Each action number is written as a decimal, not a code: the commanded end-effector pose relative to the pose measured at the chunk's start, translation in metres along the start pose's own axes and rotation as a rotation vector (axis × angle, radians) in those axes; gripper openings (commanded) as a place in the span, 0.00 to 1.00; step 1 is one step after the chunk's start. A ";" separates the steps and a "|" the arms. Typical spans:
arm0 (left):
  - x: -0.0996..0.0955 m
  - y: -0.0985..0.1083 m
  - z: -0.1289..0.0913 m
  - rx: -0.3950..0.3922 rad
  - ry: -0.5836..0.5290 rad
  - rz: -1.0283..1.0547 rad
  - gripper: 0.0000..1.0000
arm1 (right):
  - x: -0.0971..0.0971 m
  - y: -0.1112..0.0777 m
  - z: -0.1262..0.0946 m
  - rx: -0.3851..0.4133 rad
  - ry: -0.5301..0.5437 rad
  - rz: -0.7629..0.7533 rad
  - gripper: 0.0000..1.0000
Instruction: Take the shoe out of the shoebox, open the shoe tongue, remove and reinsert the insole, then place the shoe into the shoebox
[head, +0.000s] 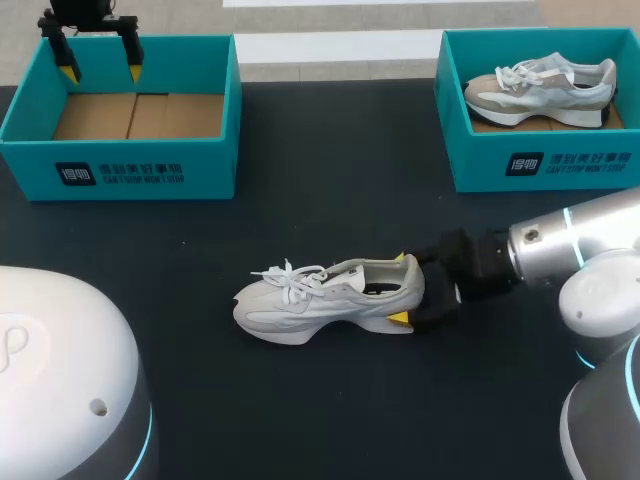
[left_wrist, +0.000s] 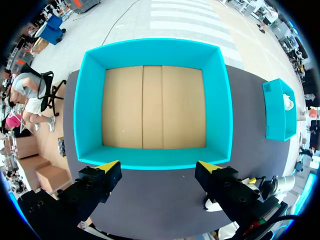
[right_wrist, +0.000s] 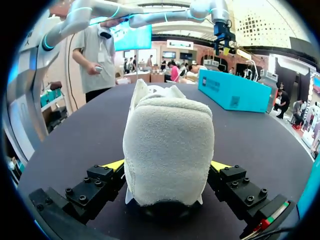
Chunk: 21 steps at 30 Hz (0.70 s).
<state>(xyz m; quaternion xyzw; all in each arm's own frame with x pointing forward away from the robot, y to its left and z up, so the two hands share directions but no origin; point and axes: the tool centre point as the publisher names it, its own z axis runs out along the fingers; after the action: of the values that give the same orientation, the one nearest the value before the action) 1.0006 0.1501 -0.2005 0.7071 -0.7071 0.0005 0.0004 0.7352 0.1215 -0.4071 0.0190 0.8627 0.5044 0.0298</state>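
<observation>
One white shoe (head: 320, 300) upright on its sole near mid-table, toe left, heel right. Pale uppers, thick white sole, laces in a loose bow, mouth open and dark inside. Heel straddled from both sides by the right gripper (head: 400, 289), spread wide and not yet closed on it. Left gripper (head: 100, 68) spread wide, holding nothing, hanging over the far rim of the left box (head: 120, 170), brown cardboard floor showing. Right box (head: 540, 170) at far right, with a second shoe (head: 540, 88), beige, inside. Dark table (head: 330, 180) stretching between shoe and both boxes, shoe well apart from each.
</observation>
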 end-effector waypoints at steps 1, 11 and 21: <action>0.000 0.000 0.000 0.000 -0.001 0.000 1.00 | -0.003 0.000 0.015 -0.009 -0.002 -0.002 1.00; 0.000 0.000 0.000 0.000 -0.001 0.000 1.00 | 0.000 -0.003 0.025 -0.027 0.011 0.015 0.23; 0.000 0.000 0.000 0.000 -0.001 0.000 1.00 | 0.001 -0.005 0.025 -0.022 -0.007 0.027 0.00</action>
<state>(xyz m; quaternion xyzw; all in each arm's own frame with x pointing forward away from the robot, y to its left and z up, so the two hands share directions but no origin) 1.0006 0.1501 -0.2005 0.7071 -0.7071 0.0006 0.0004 0.7353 0.1378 -0.4185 0.0311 0.8559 0.5156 0.0254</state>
